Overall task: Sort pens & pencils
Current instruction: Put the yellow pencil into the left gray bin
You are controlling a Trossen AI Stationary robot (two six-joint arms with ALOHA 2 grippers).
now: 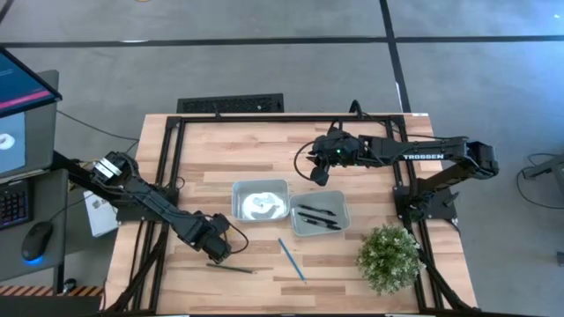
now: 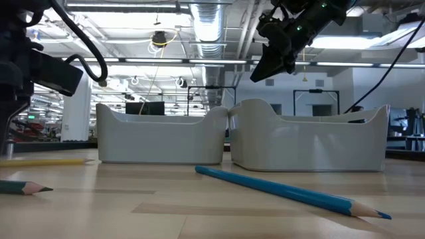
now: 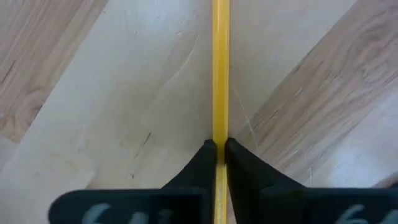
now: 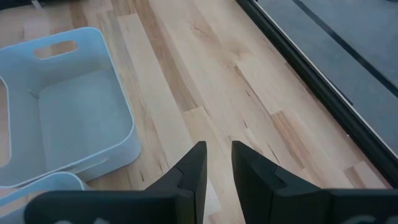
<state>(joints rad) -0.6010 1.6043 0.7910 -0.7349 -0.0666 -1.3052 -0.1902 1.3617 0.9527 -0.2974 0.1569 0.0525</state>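
Note:
My left gripper (image 1: 216, 248) is down at the table's near left, shut on the yellow pencil (image 3: 219, 74), which also shows low on the table in the low view (image 2: 46, 161). The dark grey-green pencil (image 1: 233, 269) lies flat just beside it toward the near edge, and the blue pencil (image 1: 292, 259) lies flat in front of the bins. Several black pens (image 1: 317, 217) lie in the right-hand bin (image 1: 343, 204). My right gripper (image 4: 217, 163) hovers above the table beyond the bins (image 1: 319, 173), slightly open and holding nothing. My left gripper pinches the yellow pencil's shaft (image 3: 219, 134) between its two fingertips (image 3: 239, 158), coming from above and pointing down, the fingers across the shaft. The pencil lies level, at or just above the tabletop; which of the two, I cannot tell.
The white left-hand bin (image 1: 238, 190) stands against the right-hand one at mid-table, nothing showing inside it. A green potted plant (image 1: 388, 255) sits at the near right. A black frame (image 1: 167, 176) borders the tabletop. Bare wood lies between the bins and the near edge.

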